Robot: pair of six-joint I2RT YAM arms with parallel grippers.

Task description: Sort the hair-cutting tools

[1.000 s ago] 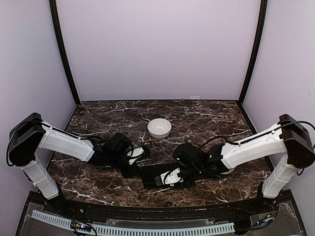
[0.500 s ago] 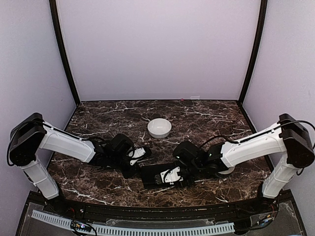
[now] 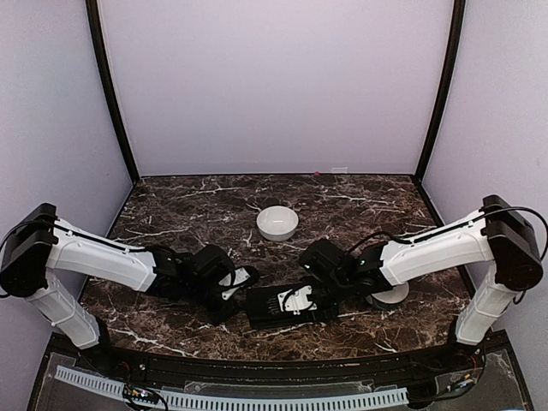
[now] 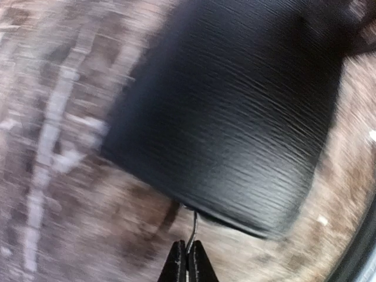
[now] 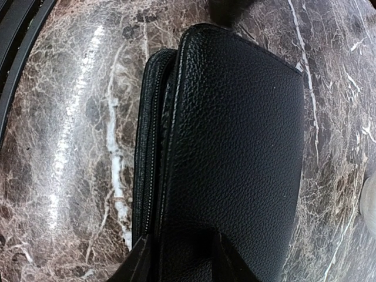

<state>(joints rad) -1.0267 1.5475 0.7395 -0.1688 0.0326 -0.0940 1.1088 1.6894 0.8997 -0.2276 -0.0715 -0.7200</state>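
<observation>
Marble table (image 3: 171, 201), dark brown with white veins, fills the floor of the overhead view. Left arm (image 3: 103, 257) and right arm (image 3: 428, 253) both reach in low toward lower centre. Black case (image 3: 265, 313) lies flat there, grained leather, zipper (image 5: 144, 147) along one edge. White bowl (image 3: 277, 223) sits above it at centre; second bowl (image 3: 392, 295) at right is half under the right arm. Right gripper (image 5: 182, 258): fingers partly apart, tips down on the case's end, leather wider than their gap; no pinch I can make out. Left gripper (image 4: 188, 261): tips pressed together on a thin strand (image 4: 193, 226) running to the case's edge; that view is blurred. Hair-cutting tools: I cannot make them out anywhere.
</observation>
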